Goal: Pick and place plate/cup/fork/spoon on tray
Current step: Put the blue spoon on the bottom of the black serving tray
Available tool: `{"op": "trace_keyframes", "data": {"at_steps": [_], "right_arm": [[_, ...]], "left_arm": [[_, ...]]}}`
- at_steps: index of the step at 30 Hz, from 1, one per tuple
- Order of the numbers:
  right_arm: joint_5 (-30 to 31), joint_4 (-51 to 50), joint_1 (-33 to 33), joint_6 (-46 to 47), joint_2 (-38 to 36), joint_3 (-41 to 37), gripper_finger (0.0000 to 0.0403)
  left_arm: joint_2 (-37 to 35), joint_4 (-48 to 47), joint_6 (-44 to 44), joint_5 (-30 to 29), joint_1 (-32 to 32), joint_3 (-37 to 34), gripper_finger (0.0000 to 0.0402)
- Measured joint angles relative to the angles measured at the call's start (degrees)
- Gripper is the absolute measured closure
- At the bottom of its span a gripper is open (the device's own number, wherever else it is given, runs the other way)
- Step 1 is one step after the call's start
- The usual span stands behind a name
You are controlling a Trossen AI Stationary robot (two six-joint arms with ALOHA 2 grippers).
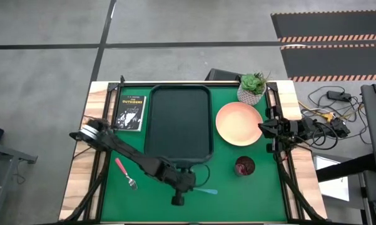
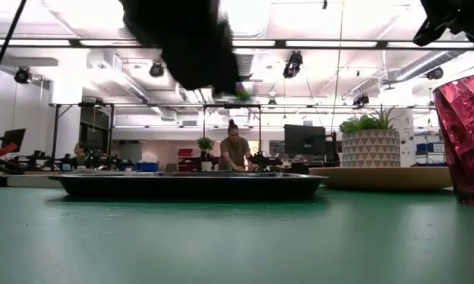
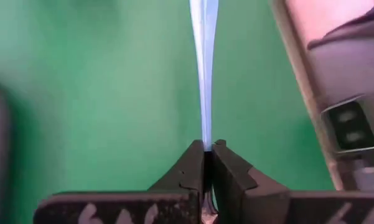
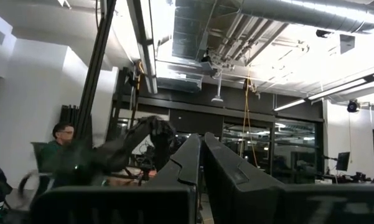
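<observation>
Left gripper [image 3: 206, 155] reaches across the table's front, jaws clamped on the spoon [image 3: 203, 68]; right gripper [image 4: 202, 163] closed, empty.

Bright overhead ceiling lights, glare in low view, left wrist view blurred, soft shadows

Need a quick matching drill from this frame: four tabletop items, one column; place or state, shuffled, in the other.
Items:
1. large round peach-orange plate
2. small dark red cup
3. pink-handled fork
4. light blue-handled spoon

Places:
A. pinched in the left gripper
B. left of the dark rectangular tray, near front
C. beside the potted plant
D. front right, below the plate

Pairs: 1-C, 2-D, 3-B, 4-A
</observation>
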Motion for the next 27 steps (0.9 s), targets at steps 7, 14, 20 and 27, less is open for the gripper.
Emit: {"op": "trace_keyframes", "data": {"at_steps": [7,14,20,27], "right_arm": [[0.0,-0.1,0.0,0.6,0.1,0.0,0.0394],[0.0,-0.5,0.0,1.1,0.0,0.0,0.0394],[0.0,-0.6,0.0,1.1,0.2,0.0,0.0394],[0.0,-1.0,0.0,1.0,0.2,0.0,0.0394]], "left_arm": [[-11.6,-11.2,8.2,-9.8,4.8,-2.3,0.0399],[-18.9,-7.5,10.2,-13.1,11.9,-16.1,0.0399],[-19.7,4.1,10.4,-13.0,16.0,-28.9,0.0400],[-19.4,9.7,12.6,-12.8,16.6,-35.0,0.0400]]}}
